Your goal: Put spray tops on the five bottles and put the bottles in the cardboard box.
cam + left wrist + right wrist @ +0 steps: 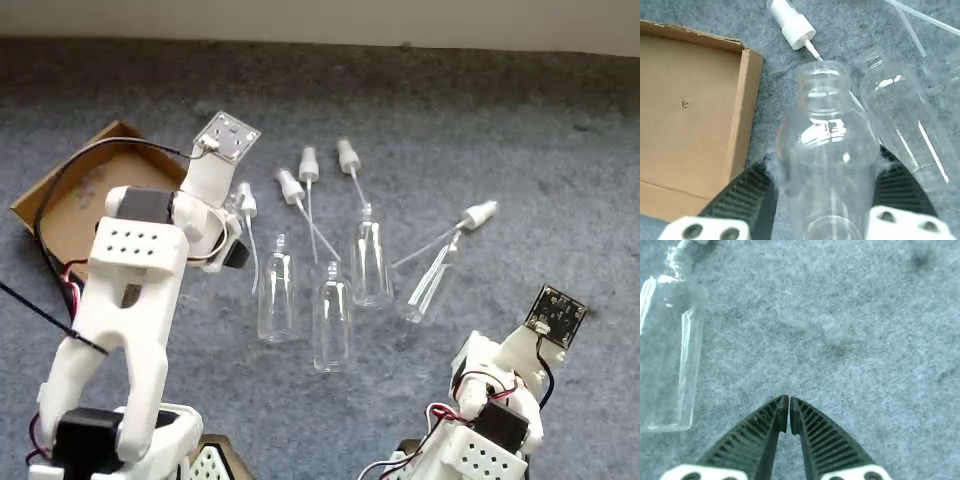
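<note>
Looking down on a grey, fabric-covered table (pixel 560 150). At the left edge, a shallow cardboard box (pixel 75 210), open and lying flat. Just beside the box, the left claw (pixel 824 159), clamped on a clear bottle (pixel 827 130) with a bare, open neck. Close to that neck, a white spray top (pixel 792 25) lying on the fabric.

Toward the middle, three more bare bottles (pixel 275 295) lying side by side, necks pointing away from the arms. Beyond them, three loose spray tops (pixel 308 163) fanned out, long thin tubes trailing back toward the bottles.

Further right, a fifth bottle (pixel 432 280) lying at a slant, with a spray top (pixel 478 213) at its neck; impossible to tell whether screwed on.

Near the front right, the right claw (pixel 789 409), fingers pressed together, above bare fabric near that slanted bottle.
</note>
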Robot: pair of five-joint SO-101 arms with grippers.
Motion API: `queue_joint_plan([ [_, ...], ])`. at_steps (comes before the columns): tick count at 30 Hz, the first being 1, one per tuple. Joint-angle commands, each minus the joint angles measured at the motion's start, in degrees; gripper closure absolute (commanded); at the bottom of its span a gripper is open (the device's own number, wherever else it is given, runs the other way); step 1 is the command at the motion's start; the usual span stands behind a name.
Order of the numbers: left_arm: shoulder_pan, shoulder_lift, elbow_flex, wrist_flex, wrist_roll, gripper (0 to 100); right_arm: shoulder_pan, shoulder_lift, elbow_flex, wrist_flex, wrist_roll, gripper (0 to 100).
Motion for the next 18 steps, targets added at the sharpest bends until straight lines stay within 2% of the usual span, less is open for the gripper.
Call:
queue_joint_plan([
  [1,1.1,-6.9,2.3,-0.6,-0.6,80,0.5,-0.3,7.5,-0.9,-0.2,98.9],
  [14,1.3,-34.3,17.7,-0.9,-0.6,80,0.5,-0.3,7.5,-0.9,-0.2,98.9],
  [18,2.9,-43.8,25.3,-8.1,-0.5,80,0.6,-0.3,7.5,-0.9,-0.2,98.9],
])
